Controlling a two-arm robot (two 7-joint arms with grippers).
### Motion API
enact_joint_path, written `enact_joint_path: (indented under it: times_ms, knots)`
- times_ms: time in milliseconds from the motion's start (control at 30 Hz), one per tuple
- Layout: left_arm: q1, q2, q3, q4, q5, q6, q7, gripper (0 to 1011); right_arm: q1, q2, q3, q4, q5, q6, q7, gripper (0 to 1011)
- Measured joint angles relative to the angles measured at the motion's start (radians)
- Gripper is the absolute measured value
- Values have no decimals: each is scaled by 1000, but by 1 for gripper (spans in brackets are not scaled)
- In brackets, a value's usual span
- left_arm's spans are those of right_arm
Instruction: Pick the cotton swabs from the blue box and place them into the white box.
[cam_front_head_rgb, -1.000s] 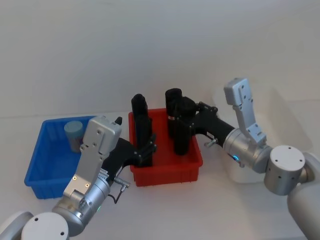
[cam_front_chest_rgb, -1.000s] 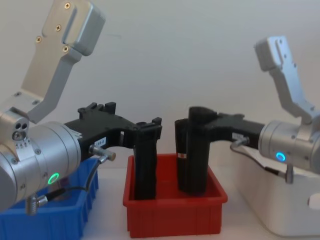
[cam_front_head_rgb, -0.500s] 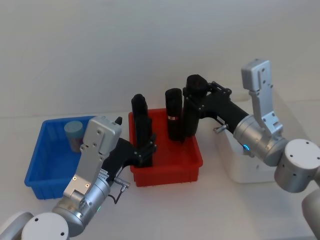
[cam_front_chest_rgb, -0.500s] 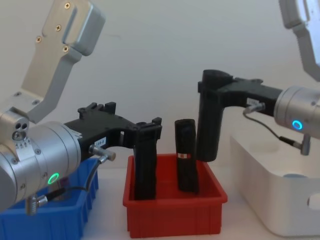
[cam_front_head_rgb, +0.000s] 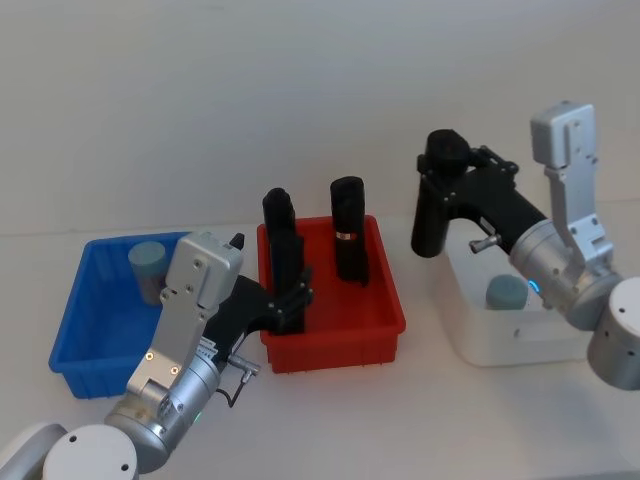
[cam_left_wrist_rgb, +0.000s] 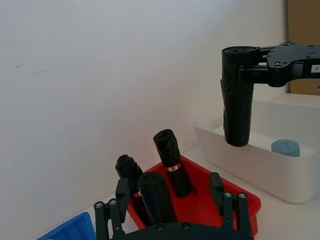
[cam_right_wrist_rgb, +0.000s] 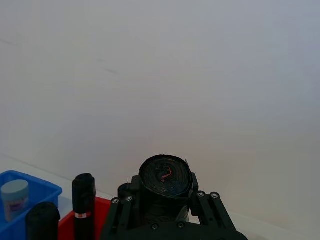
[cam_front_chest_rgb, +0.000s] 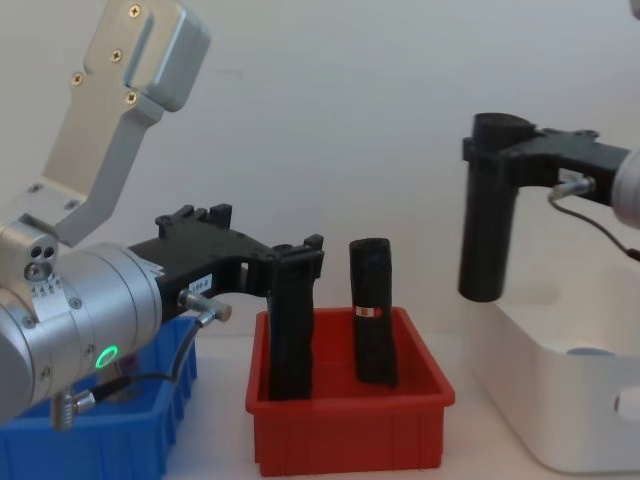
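Since a second ago: right gripper (cam_front_head_rgb: 436, 195), clamping a black roll (cam_front_head_rgb: 430, 215) (no swab), moved over the white box (cam_front_head_rgb: 520, 345).
Left gripper (cam_front_chest_rgb: 297, 262): open around another roll.

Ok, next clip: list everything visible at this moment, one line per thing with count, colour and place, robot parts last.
cotton swabs: two tubs with pale blue-grey lids; one in the blue box, one in the white box
blue box: one, bright blue, on the robot's left
red bin: one, red, in the middle, between the blue and white boxes
white box: one, white, on the robot's right
black rolls: four, black; three standing in the red bin, one held upright in the air above the near-left edge of the white box
table: one, white, under all three containers
left gripper: black, open around the roll in the red bin
right gripper: black, clamped on the lifted roll
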Motion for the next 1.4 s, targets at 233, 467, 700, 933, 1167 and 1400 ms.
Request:
enact_joint_path:
  times_ms: [233, 467, 700, 933, 1167, 1400]
  knots:
    - [0, 0, 0, 0, 0, 0, 0, 1004, -23, 23, 19, -31, -11, 35, -48, 517]
    - [0, 0, 0, 0, 0, 0, 0, 1004, -38, 39, 33, -44, -18, 58, -80, 517]
    - [0, 0, 0, 0, 0, 0, 0, 1004, -44, 46, 40, -45, -17, 64, -90, 517]
    - [0, 0, 0, 0, 0, 0, 0, 1004, -46, 47, 43, -36, 0, 50, -78, 517]
    - [0, 0, 0, 0, 0, 0, 0, 1004, -45, 45, 44, -17, 22, 23, -54, 681]
    - [0, 0, 0, 0, 0, 0, 0, 1004, -44, 43, 43, -9, 33, 9, -41, 871]
